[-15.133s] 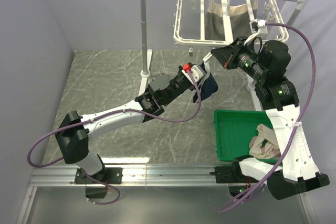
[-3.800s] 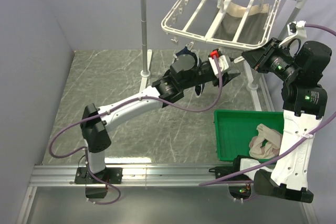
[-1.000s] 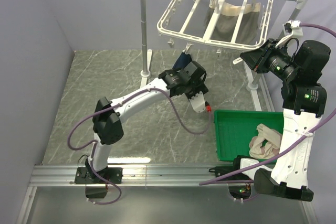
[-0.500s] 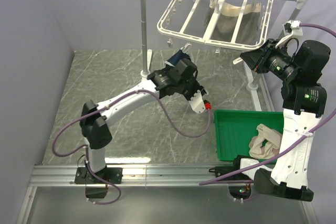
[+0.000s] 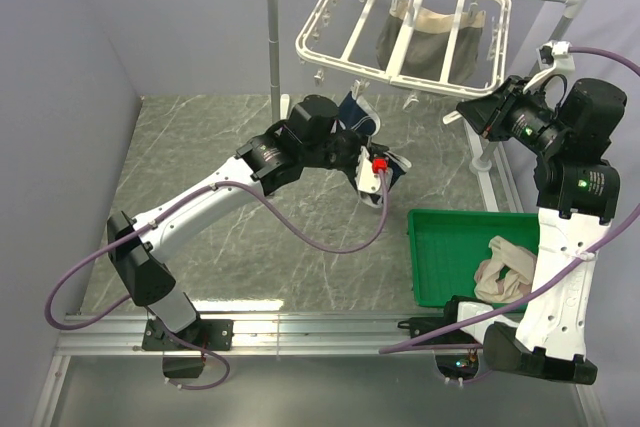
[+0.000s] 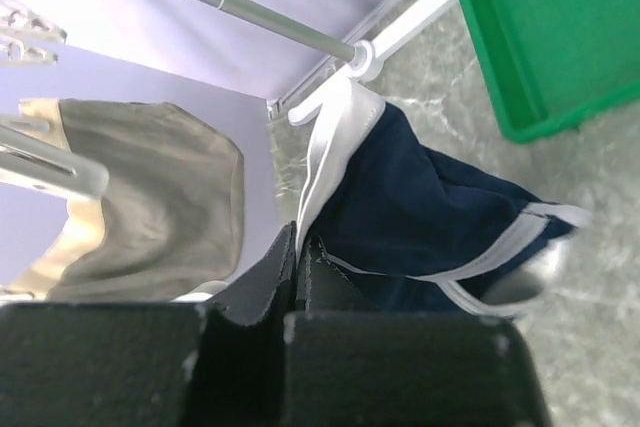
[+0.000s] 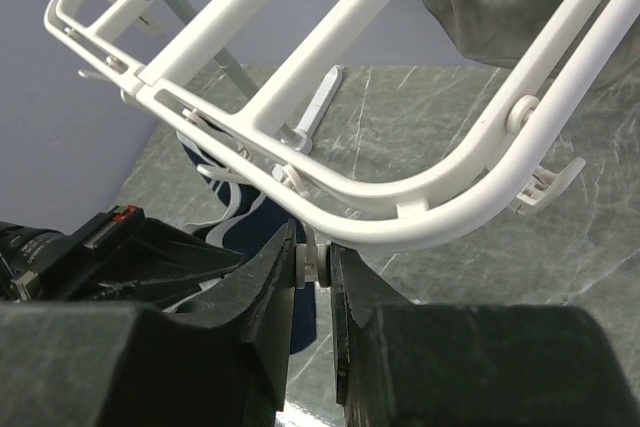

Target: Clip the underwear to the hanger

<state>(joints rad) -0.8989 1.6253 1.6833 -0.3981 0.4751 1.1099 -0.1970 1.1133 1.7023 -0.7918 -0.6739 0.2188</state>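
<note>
The white hanger (image 5: 400, 70) hangs tilted from the grey crossbar. Below its near-left edge hang the navy underwear (image 5: 352, 112) with white piping. My left gripper (image 5: 384, 167) sits at their lower right. In the left wrist view this gripper (image 6: 298, 242) is shut on the white waistband of the underwear (image 6: 430, 207), which drape away from it. My right gripper (image 5: 462, 115) is at the hanger's near-right corner. In the right wrist view it (image 7: 314, 242) is shut on a small white clip (image 7: 312, 265) under the hanger rail (image 7: 421, 228), with the underwear (image 7: 260, 222) just beyond.
An olive-grey garment (image 5: 420, 42) with a beige band hangs inside the hanger. A green tray (image 5: 450, 247) at the near right holds a beige cloth (image 5: 505, 272). The white pole stand (image 5: 273, 57) rises at the back left, and a second post is at the far right.
My left gripper has swung up from pointing down near the tray and closed on the underwear's waistband. The hanger has shifted slightly left. The right gripper keeps its hold on the clip.
</note>
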